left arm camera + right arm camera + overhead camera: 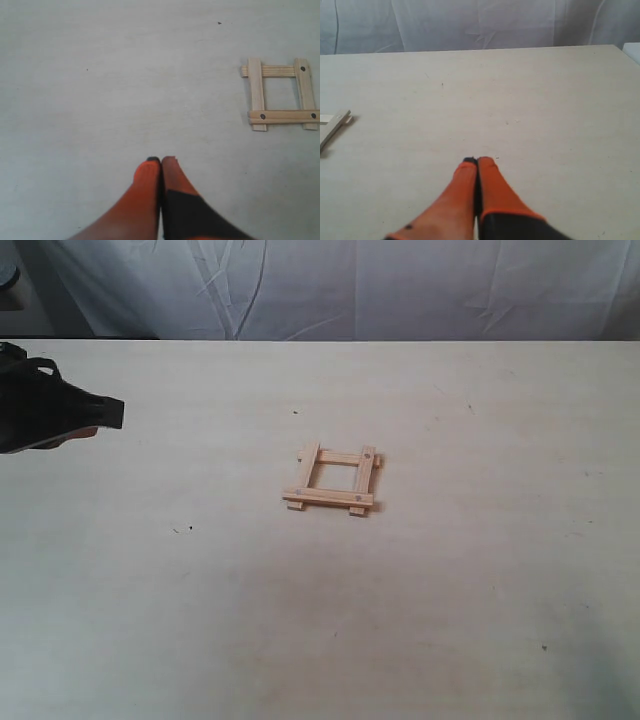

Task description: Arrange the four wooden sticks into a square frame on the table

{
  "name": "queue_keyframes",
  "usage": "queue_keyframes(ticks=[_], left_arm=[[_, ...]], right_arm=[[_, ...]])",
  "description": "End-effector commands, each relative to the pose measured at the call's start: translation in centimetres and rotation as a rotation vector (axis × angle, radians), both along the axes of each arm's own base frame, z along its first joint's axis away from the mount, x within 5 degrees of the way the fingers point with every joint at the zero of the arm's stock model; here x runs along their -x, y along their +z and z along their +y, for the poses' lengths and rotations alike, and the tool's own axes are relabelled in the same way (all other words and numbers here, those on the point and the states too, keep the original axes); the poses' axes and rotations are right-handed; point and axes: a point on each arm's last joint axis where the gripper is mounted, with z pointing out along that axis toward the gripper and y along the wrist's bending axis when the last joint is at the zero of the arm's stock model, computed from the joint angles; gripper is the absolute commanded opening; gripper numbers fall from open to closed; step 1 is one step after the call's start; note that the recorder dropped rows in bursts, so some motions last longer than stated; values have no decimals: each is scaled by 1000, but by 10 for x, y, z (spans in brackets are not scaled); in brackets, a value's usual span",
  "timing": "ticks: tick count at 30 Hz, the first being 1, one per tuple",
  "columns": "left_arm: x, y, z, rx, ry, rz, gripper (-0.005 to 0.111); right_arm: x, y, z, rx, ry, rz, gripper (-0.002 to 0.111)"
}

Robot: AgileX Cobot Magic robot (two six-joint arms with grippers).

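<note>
Four pale wooden sticks lie crossed at their ends as a small square frame (334, 480) in the middle of the table (200, 620). The left wrist view shows the same frame (280, 93), with dark holes in its near stick. One end of a stick (334, 127) shows at the edge of the right wrist view. My left gripper (105, 412) hangs at the far left, well away from the frame. Its orange fingers (161, 161) are pressed together, holding nothing. My right gripper (478, 161) is shut and empty too; it does not appear in the exterior view.
A white cloth backdrop (330, 285) hangs behind the table's far edge. A few tiny dark specks (183, 530) dot the tabletop. The table's far right corner (620, 47) is in the right wrist view.
</note>
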Motion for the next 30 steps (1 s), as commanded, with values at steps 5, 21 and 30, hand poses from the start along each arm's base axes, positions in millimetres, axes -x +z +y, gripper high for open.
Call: queue_keyframes(ticks=[5, 21, 30], left_arm=[[2, 2, -2, 4, -6, -16, 0], [2, 2, -2, 4, -6, -16, 0], [8, 10, 2, -56, -28, -61, 0]], right_arm=[[0, 1, 0, 25, 2, -23, -1], [0, 1, 0, 23, 2, -23, -1], [0, 1, 0, 23, 1, -26, -1]])
